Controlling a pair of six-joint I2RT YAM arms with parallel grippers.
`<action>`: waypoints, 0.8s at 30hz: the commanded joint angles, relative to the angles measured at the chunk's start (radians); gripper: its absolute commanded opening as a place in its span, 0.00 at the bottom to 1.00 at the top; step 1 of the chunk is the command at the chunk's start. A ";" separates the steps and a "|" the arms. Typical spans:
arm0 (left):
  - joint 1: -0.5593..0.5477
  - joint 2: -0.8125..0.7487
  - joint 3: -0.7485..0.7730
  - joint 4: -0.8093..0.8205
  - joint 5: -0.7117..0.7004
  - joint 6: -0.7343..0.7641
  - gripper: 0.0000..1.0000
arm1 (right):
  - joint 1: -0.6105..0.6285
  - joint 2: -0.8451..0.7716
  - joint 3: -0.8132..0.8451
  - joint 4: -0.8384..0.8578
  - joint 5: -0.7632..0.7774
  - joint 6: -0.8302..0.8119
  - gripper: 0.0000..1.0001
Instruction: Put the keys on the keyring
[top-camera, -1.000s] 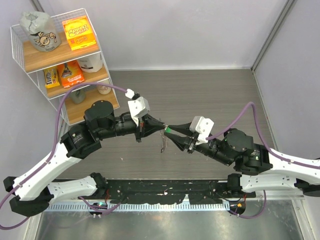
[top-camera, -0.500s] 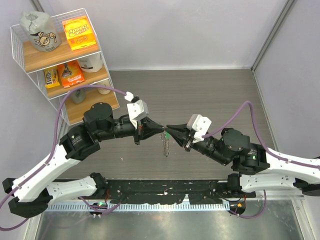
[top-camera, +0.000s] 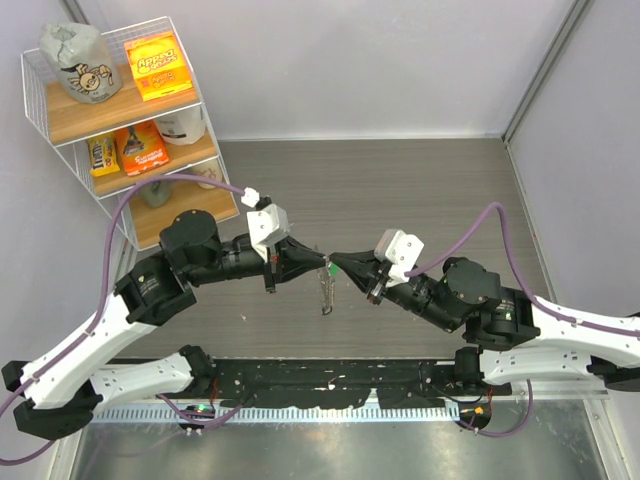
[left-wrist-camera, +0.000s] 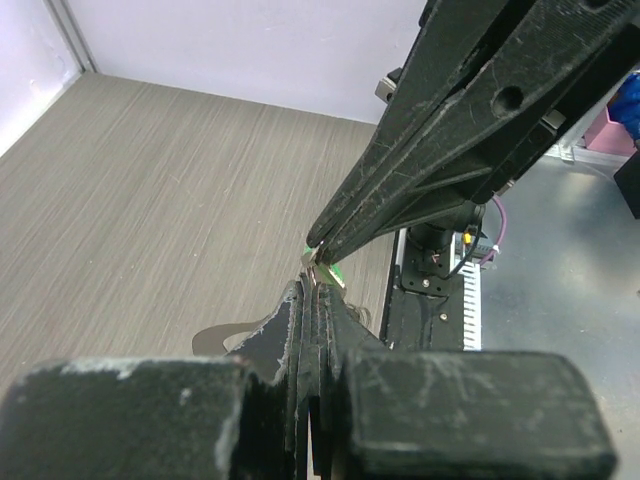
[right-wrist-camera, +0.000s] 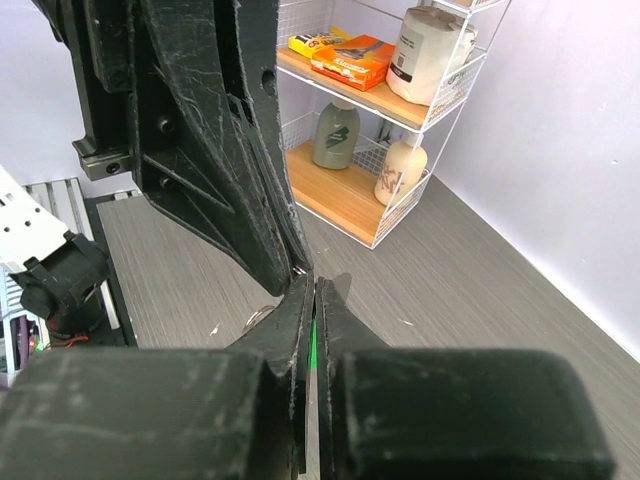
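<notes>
My left gripper (top-camera: 320, 262) is shut on the top of the keyring (top-camera: 326, 290), whose thin silvery chain hangs below the tips above the table. My right gripper (top-camera: 335, 259) is shut on the green-headed key (right-wrist-camera: 313, 345); only a green sliver shows between its fingers. The two grippers meet tip to tip over the middle of the table. In the left wrist view my left gripper (left-wrist-camera: 318, 288) pinches a small metal piece (left-wrist-camera: 318, 262), with a green bit (left-wrist-camera: 336, 276) beside it and the right gripper's fingers (left-wrist-camera: 430, 150) just above. In the right wrist view my right gripper (right-wrist-camera: 308, 287) touches the left fingers (right-wrist-camera: 230, 150).
A white wire shelf (top-camera: 40, 110) with snack boxes, bags and bottles stands at the far left, and it also shows in the right wrist view (right-wrist-camera: 440, 110). The dark wood-grain table (top-camera: 420, 190) lies below. The arm bases and a black rail (top-camera: 330, 385) run along the near edge.
Both grippers have barely moved, staying tip to tip. The chain still hangs below them, swinging a little.
</notes>
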 joint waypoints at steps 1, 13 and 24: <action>0.002 -0.065 -0.040 0.150 0.047 -0.021 0.00 | 0.002 -0.043 -0.016 0.058 0.024 0.028 0.05; 0.002 -0.155 -0.151 0.373 0.113 -0.061 0.00 | 0.002 -0.066 -0.057 0.055 0.024 0.102 0.12; 0.002 -0.149 -0.178 0.368 0.075 -0.067 0.00 | 0.000 -0.130 -0.103 -0.001 0.090 0.112 0.18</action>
